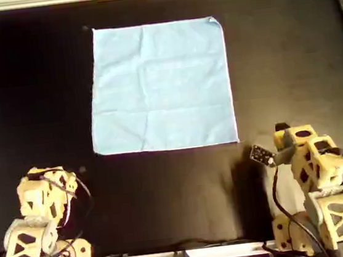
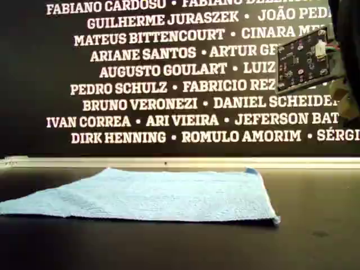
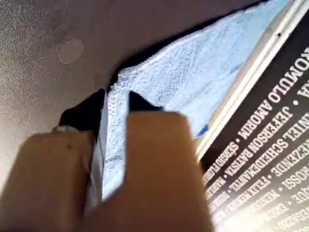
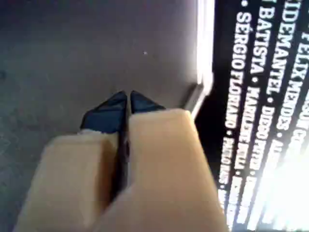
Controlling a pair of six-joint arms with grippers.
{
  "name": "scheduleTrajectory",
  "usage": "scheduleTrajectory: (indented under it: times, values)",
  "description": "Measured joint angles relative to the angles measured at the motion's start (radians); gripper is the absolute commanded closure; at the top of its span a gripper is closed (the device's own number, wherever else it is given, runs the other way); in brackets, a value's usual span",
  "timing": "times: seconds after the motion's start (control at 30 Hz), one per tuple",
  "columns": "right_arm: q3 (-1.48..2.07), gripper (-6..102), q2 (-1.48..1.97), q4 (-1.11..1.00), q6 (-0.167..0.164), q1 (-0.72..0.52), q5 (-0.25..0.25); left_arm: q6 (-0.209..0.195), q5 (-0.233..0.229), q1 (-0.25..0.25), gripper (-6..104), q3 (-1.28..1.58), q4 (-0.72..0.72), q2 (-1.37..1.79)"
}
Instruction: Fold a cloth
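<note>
There was one cloth [image 1: 160,86], two arms and two pincers on the dark bench [image 1: 287,59]. The cloth, light blue and faintly creased, lay spread flat as a single layer, with a small blue tag at one far corner.

My first pincer [image 3: 116,108] stood slightly spread, with a narrow gap between its black tips and nothing pinched. Its wrist view showed the cloth's near corner just ahead of the tips, the rest of the cloth running away from the pincer towards the pale rail [image 3: 251,72] and the lettered wall [image 3: 275,145]. In the overhead view this matched the arm [image 1: 323,179] at lower left, whose front end sat just beside the cloth's nearest corner, apart from it.

My second pincer [image 4: 128,99] was pressed together on nothing. Only bare bench lay ahead of it, and the cloth did not show in its wrist view.
</note>
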Motion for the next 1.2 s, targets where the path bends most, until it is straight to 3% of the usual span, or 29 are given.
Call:
scheduleTrajectory:
  times: [0.8, 0.93, 1.1, 1.2]
  values:
    - [0.0, 93, 0.0, 0.0, 0.0, 0.0, -0.002, -0.003, -0.002, 0.0, 92, 0.0, -0.009, 0.0]
    - [0.0, 81, 0.0, -0.002, 0.0, 0.012, -0.015, 0.0, 0.006, 0.0, 75, 0.0, -0.011, 0.0]
    - [0.0, 51, 0.0, -0.008, 0.0, 0.037, -0.109, 0.0, 0.008, 0.0, 40, 0.0, -0.011, 0.0]
    - [0.0, 38, 0.0, -0.008, 0.0, 0.029, -0.146, 0.0, 0.008, 0.0, 26, 0.0, -0.011, 0.0]
